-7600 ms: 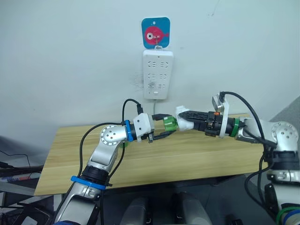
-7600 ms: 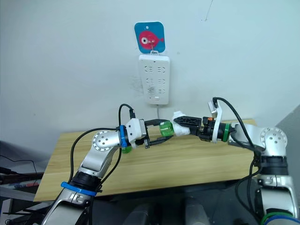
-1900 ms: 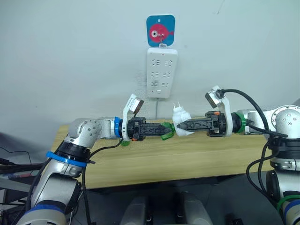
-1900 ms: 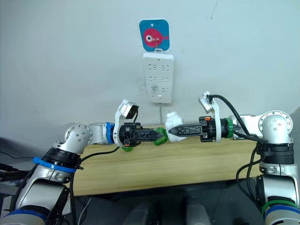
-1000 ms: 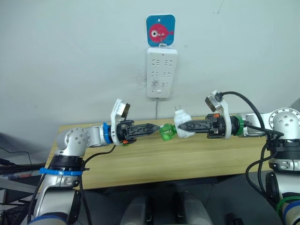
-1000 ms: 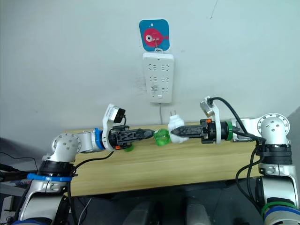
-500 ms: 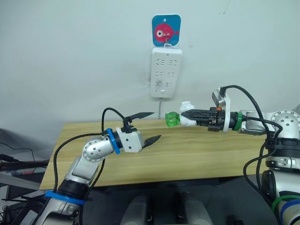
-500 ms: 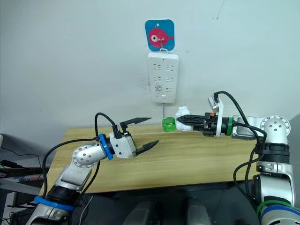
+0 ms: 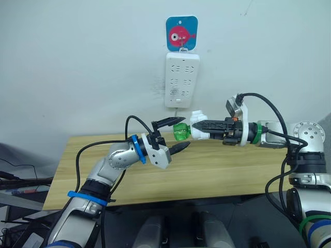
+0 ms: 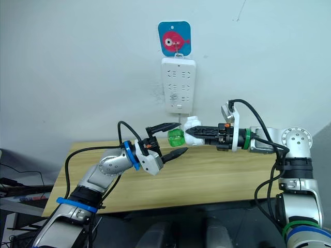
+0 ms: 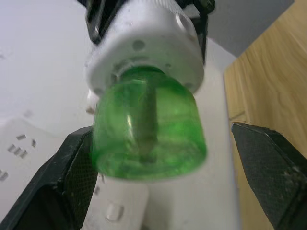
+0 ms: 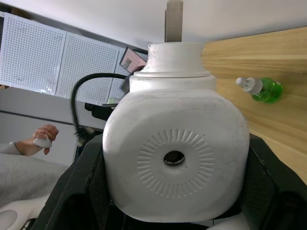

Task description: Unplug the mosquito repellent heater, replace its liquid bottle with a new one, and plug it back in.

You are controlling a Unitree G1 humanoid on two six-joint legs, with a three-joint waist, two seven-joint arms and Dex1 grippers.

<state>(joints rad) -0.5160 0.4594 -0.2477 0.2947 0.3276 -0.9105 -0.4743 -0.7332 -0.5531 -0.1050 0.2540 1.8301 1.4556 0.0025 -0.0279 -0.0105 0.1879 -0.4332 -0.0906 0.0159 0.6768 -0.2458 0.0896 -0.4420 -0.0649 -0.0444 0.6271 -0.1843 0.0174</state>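
Left eye view: right gripper [image 9: 195,125] clamps the mosquito repellent heater [image 9: 198,125]; left gripper [image 9: 178,134] spread around its green bottle [image 9: 180,133].

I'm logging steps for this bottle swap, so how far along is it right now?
Done: the mosquito repellent heater is unplugged, held in the right gripper off the power strip.
In hand: a green bottle sits in the heater, with the open left gripper around it.
Another green bottle lies on the table; I can't tell which is new.
Left: whatever remains of the swap, plugging back in.
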